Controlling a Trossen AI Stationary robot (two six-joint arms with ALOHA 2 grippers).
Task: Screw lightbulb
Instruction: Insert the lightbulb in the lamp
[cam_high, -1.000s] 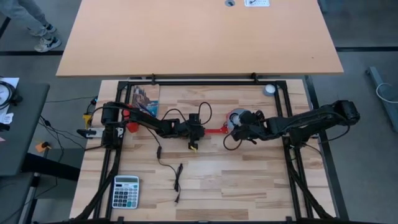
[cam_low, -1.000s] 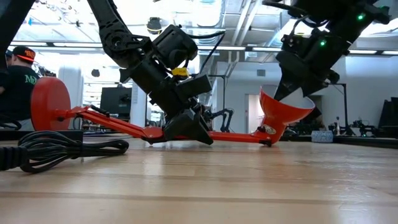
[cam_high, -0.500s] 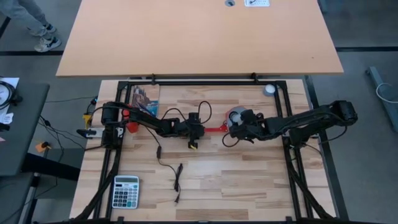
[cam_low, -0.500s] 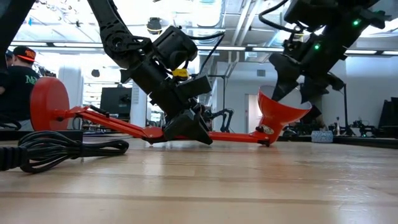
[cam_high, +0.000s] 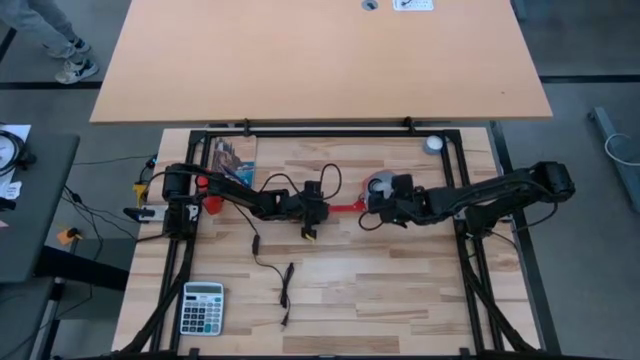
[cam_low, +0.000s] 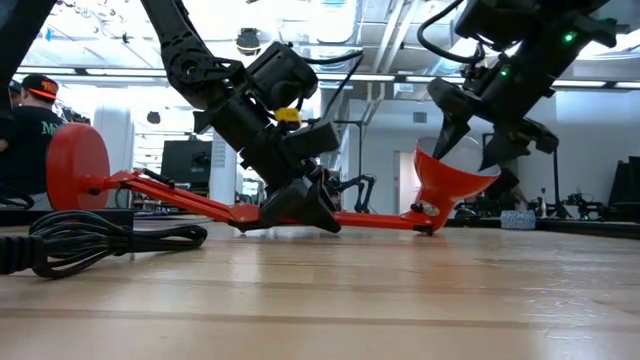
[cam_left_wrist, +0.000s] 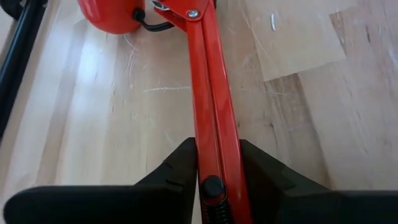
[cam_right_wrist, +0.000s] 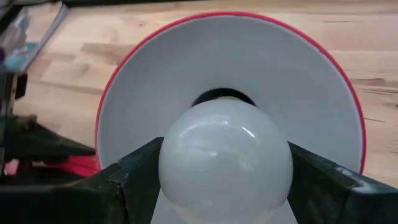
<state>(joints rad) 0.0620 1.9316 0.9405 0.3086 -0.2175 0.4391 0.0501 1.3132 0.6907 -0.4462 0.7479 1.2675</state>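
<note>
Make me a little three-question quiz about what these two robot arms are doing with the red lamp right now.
1. True or false: the right hand holds the small white pear-shaped lightbulb in front of the red lamp shade with the white inside.
2. What does the left hand grip? A) the black coiled cable B) the red metal lamp arm C) the grey calculator
3. Fill in: the lamp's round red base lies tipped on the wooden ____.

Key: 1 true; 2 B; 3 table.
</note>
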